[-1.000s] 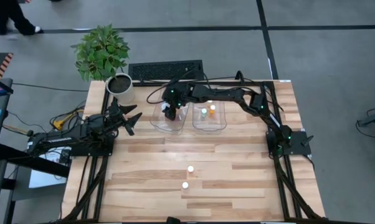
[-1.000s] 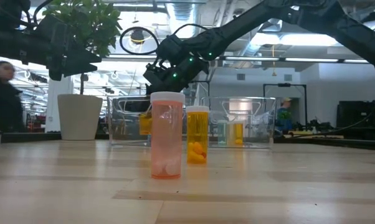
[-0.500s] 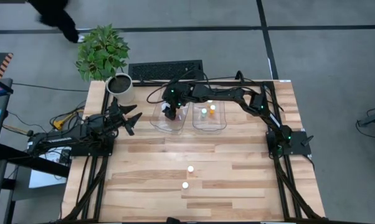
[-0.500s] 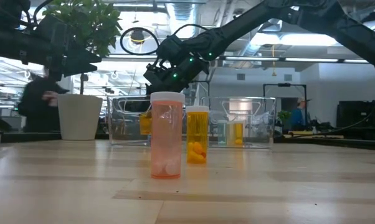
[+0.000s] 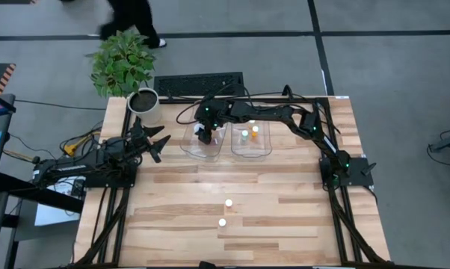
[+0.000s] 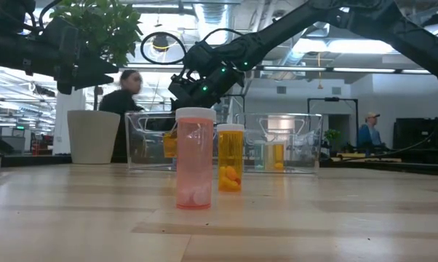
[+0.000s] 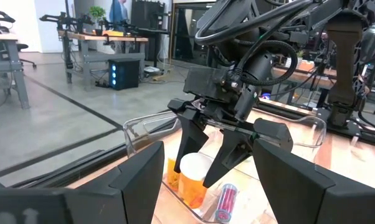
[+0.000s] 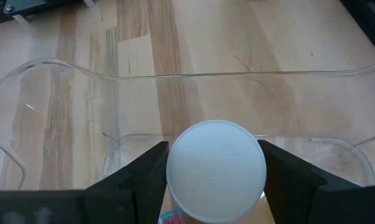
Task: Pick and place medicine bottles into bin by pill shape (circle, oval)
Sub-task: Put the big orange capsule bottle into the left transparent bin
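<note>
My right gripper (image 5: 204, 137) reaches down into the left clear bin (image 5: 189, 146) and is shut on an orange bottle with a white cap (image 8: 215, 163), also seen in the left wrist view (image 7: 192, 180). A pink bottle (image 7: 225, 200) lies on its side in that bin. The right clear bin (image 5: 264, 149) holds a green bottle (image 5: 244, 135) and an orange bottle (image 5: 255, 131), both upright. A pink bottle (image 6: 195, 159) and an orange bottle (image 6: 230, 158) stand on the table near the front. My left gripper (image 5: 159, 142) is open and empty at the table's left, level with the bins. My right gripper pinches the orange bottle at its top, one finger (image 8: 144, 177) on each side of the white cap's rim (image 8: 175, 163). The fingers come from above, pointing down. The bottle stands upright inside the left bin; whether its base rests on the bin floor I cannot tell.
A white plant pot (image 5: 144, 103) stands at the table's far left corner, and a dark keyboard-like tray (image 5: 199, 84) lies behind the bins. People move in the room beyond the far edge (image 6: 128, 91). Bare wood lies between the bins and the two front bottles.
Neither arm nor any bottle has moved. A person has walked past beyond the table's far edge, toward the right.
</note>
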Tool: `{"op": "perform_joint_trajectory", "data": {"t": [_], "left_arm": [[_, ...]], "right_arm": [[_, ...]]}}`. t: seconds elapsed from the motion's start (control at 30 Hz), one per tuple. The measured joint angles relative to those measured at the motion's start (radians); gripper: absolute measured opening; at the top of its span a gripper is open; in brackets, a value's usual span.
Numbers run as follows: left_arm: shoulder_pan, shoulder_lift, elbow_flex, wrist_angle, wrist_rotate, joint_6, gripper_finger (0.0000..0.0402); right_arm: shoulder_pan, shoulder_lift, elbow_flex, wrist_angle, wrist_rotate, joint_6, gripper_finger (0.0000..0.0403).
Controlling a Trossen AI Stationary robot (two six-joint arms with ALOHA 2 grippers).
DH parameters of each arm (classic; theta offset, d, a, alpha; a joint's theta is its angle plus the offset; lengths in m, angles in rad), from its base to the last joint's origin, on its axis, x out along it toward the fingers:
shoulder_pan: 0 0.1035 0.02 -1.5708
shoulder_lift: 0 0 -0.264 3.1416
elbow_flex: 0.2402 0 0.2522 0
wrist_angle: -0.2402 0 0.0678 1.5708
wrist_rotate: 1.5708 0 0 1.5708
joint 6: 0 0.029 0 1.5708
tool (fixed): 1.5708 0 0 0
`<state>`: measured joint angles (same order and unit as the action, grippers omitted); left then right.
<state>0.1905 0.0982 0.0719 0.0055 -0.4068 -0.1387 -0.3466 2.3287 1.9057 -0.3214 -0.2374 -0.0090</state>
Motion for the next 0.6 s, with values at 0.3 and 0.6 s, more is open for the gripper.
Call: {"op": "perform_joint_trajectory", "data": {"t": [0.3, 0.6], "left_arm": [[0.0, 0.0, 0.0, 0.0, 0.0, 0.0, 0.024], [0.0, 0.0, 0.0, 0.0, 0.0, 0.0, 0.024]], "right_arm": [[0.002, 0.0, 0.0, 0.0, -0.001, -0.016, 0.0245], [0.006, -0.001, 0.0, -0.005, -0.002, -0.029, 0.0245]]}}
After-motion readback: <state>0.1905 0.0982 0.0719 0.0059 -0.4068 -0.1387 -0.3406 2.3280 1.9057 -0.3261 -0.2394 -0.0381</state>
